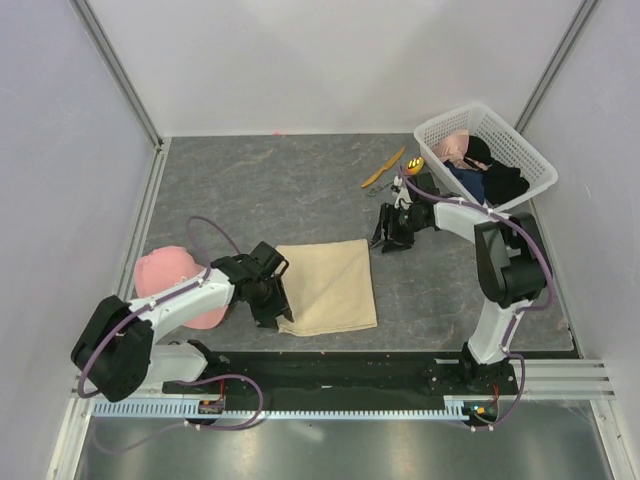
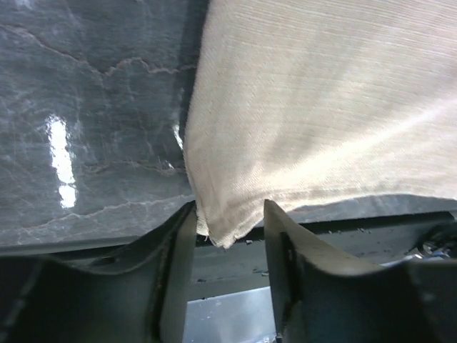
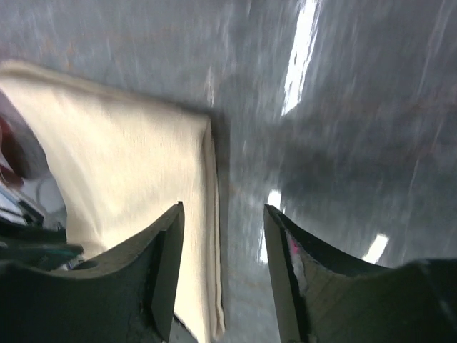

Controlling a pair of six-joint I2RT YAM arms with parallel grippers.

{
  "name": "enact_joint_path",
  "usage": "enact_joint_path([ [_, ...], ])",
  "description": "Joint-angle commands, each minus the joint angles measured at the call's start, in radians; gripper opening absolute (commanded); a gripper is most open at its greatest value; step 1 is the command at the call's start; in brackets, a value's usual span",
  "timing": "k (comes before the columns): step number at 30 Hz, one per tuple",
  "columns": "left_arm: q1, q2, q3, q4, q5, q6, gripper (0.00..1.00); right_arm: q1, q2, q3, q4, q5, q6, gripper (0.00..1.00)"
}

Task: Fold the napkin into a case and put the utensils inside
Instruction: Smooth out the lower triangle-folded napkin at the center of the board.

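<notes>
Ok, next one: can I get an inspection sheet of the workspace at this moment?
Surface: grey stone-patterned tabletop.
Job's things: beige napkin folded, lying flat in the middle; orange knife and spoon lie outside it, near the basket.
Clutter: pink cap at left; white basket holding clothes at far right.
Hands: left hand open around the napkin's corner; right hand open over the napkin's edge, holding nothing.
Cables: purple cables looped along both arms, off the napkin.
Surroundings: white walls, metal rails and a dark beam along the table's front edge.
</notes>
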Motion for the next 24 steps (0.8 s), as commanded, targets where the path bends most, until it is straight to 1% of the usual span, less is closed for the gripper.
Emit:
enact_joint_path([
  [1,-0.003,-0.096,0.043,-0.05,0.018,-0.014,0.54,0.052,-0.193,-0.142,-0.098,-0.033,-0.034,0.58],
  [3,-0.001,-0.114,0.063,-0.088,0.004,-0.007,0.55,0.083,-0.248,-0.211,-0.096,-0.033,-0.03,0.58],
  [4,0.002,-0.122,0.074,-0.097,-0.015,0.008,0.56,0.106,-0.305,-0.278,-0.09,-0.033,-0.024,0.58],
  [6,0.006,-0.122,0.108,-0.12,-0.018,0.023,0.58,0.123,-0.36,-0.346,-0.064,-0.04,0.008,0.58],
  [7,0.011,-0.117,0.117,-0.126,-0.006,0.04,0.59,0.129,-0.411,-0.406,-0.055,-0.04,0.019,0.57],
  [9,0.014,-0.102,0.139,-0.142,0.005,0.054,0.59,0.134,-0.452,-0.455,-0.026,-0.045,0.041,0.57],
  [13,0.028,-0.103,0.146,-0.146,-0.009,0.068,0.6,0.152,-0.48,-0.558,0.028,-0.089,0.065,0.5],
  [16,0.042,-0.099,0.166,-0.142,-0.006,0.077,0.6,0.181,-0.485,-0.578,0.063,-0.093,0.082,0.5],
  [19,0.052,-0.093,0.185,-0.136,-0.007,0.085,0.6,0.185,-0.5,-0.584,0.08,-0.09,0.102,0.51],
  [21,0.058,-0.088,0.183,-0.127,0.001,0.086,0.61,0.188,-0.525,-0.58,0.068,-0.07,0.104,0.51],
  [22,0.061,-0.087,0.182,-0.122,0.004,0.086,0.61,0.186,-0.538,-0.581,0.054,-0.036,0.107,0.53],
  [24,0.069,-0.09,0.177,-0.116,0.01,0.089,0.61,0.188,-0.58,-0.584,0.042,-0.031,0.117,0.55],
])
